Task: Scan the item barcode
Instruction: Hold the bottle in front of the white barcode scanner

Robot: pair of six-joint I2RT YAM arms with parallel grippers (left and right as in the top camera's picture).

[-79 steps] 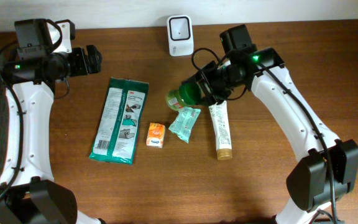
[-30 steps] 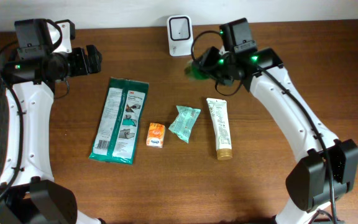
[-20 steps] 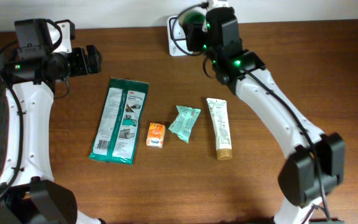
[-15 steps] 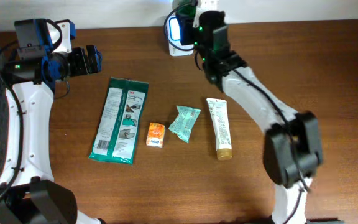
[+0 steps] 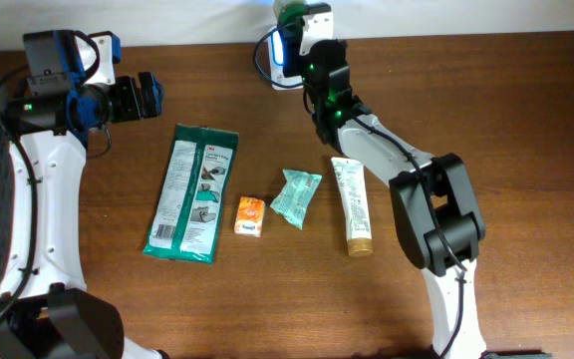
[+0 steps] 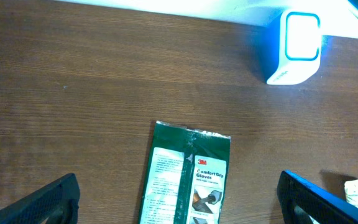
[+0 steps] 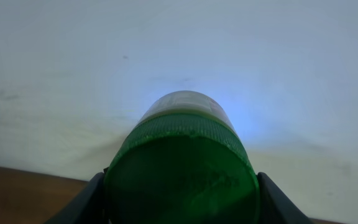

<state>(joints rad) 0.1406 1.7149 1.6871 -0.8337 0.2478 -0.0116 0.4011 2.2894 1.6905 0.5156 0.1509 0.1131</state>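
Green translucent plastic fills the lower middle of the right wrist view: a round bottle (image 7: 180,168), its cap ridged around the side, its far end paler and domed against a matt white wall washed with a bluish glow. The right gripper (image 7: 180,202) is clamped partway closed on the bottle, one dark finger pressing each flank at the lower left and lower right of that frame.

Seen from overhead, the right arm stretches from the lower right up to the top centre of the frame, its wrist reaching over the small white scanner (image 5: 285,50). The scanner is a rounded box whose face is lit blue. The bottle shows only as a green patch at the very top edge, just past the scanner.

The left arm rises along the left edge and bends at the upper left, with its wrist angled down and pointing toward the middle. The left gripper (image 5: 147,95) is spread wide and holds nothing, and it hangs apart from everything on the table.

On the dark, grained wooden table (image 5: 466,100) lie a flat glossy green glove packet (image 5: 192,192), a small orange box (image 5: 250,216), a crinkled teal sachet (image 5: 296,196) and a white tube (image 5: 352,206) with a tan cap. They sit in a loose row across the centre, none touching another.
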